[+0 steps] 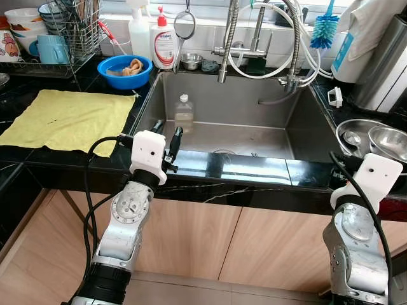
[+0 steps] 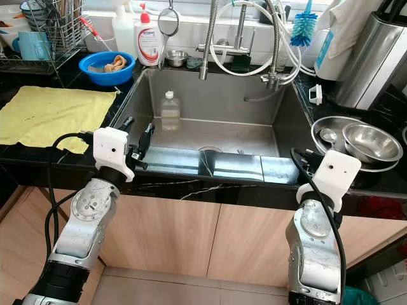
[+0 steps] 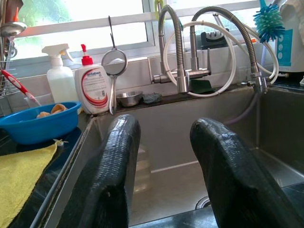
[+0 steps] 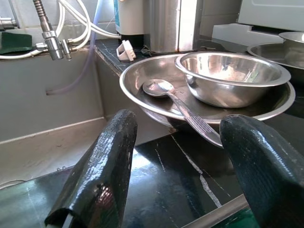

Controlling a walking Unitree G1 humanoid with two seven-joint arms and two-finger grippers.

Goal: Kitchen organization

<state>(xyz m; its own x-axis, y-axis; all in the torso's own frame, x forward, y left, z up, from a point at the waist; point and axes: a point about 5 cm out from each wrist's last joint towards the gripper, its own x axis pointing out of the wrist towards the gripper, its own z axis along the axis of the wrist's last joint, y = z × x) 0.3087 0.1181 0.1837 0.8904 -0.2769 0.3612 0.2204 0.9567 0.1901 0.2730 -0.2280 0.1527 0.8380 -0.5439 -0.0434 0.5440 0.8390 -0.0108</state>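
While both arms reach over the black stone counter point(image 1: 254, 170), the left claw point(image 1: 166, 135) hangs released at the stainless steel sink's point(image 1: 210, 108) near left edge. A clear plastic bottle point(image 1: 184, 113) stands inside it. Right claw point(image 4: 175, 166), released, faces a shallow steel plate point(image 4: 142, 78) holding a steel bowl point(image 4: 230, 76) and spoon point(image 4: 175, 102).

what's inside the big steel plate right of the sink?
The steel plate holds a smaller steel bowl and a spoon whose handle overhangs the rim. The plate surface under the bowl is covered. Right hand open, in front.
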